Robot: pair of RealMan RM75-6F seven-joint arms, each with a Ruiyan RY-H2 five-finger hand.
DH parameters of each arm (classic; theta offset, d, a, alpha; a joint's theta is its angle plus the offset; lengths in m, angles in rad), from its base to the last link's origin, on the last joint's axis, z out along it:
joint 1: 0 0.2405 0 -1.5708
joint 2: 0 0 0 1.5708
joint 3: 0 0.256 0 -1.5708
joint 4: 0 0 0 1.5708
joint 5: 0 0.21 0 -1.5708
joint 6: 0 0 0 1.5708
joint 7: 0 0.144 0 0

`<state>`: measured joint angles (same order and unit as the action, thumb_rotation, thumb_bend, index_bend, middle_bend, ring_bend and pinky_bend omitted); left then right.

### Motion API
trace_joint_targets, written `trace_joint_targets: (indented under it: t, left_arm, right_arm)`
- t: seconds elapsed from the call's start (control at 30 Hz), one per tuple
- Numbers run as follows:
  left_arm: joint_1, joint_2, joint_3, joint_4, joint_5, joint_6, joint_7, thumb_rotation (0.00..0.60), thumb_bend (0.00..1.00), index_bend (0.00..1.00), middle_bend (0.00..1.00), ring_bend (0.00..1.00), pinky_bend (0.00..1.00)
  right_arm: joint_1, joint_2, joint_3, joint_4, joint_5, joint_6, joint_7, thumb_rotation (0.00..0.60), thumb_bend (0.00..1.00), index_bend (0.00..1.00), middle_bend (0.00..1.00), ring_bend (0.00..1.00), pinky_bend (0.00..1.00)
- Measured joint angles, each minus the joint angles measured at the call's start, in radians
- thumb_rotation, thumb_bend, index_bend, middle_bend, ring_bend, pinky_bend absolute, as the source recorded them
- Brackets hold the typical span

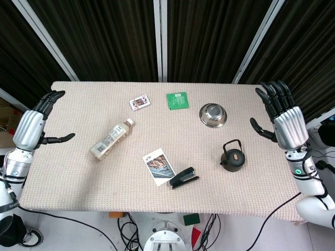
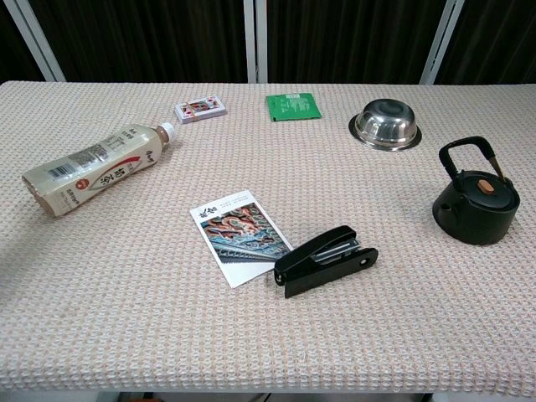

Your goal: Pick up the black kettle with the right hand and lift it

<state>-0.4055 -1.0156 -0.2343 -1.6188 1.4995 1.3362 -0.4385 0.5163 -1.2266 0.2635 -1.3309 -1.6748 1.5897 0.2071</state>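
Note:
The black kettle [image 1: 232, 156] [image 2: 476, 201] stands upright on the right part of the table, its handle raised and a brown knob on its lid. My right hand [image 1: 281, 115] hovers at the table's right edge, up and to the right of the kettle, fingers spread and holding nothing. At the left edge my left hand [image 1: 38, 120] is also open and empty. Neither hand shows in the chest view.
An upturned steel bowl [image 1: 212, 114] sits behind the kettle. A black stapler [image 1: 183, 178] and a picture card [image 1: 158, 165] lie front centre. A bottle [image 1: 110, 138] lies on its side at left; a card pack [image 1: 140, 102] and green packet [image 1: 177, 99] lie at the back.

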Motion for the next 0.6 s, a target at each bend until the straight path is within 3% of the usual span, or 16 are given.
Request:
trace_joint_targets:
  t: [0.43, 0.53, 0.6]
  left_arm:
    - [0.012, 0.016, 0.057, 0.001, 0.046, -0.004, 0.003, 0.600, 0.06, 0.09, 0.10, 0.06, 0.24]
    - [0.017, 0.022, 0.080, -0.015, 0.072, -0.007, 0.048, 0.600, 0.06, 0.09, 0.10, 0.07, 0.25]
    - [0.023, 0.020, 0.095, -0.024, 0.089, -0.004, 0.097, 0.600, 0.06, 0.09, 0.10, 0.07, 0.24]
  right_arm:
    - [-0.001, -0.013, -0.031, -0.066, 0.035, -0.062, -0.040, 0.600, 0.32, 0.00, 0.03, 0.00, 0.00]
    - [0.002, 0.010, -0.049, -0.115, 0.072, -0.145, -0.073, 0.593, 0.23, 0.00, 0.02, 0.00, 0.00]
    - [0.012, 0.049, -0.067, -0.161, 0.107, -0.244, -0.101, 0.551, 0.17, 0.00, 0.01, 0.00, 0.00]
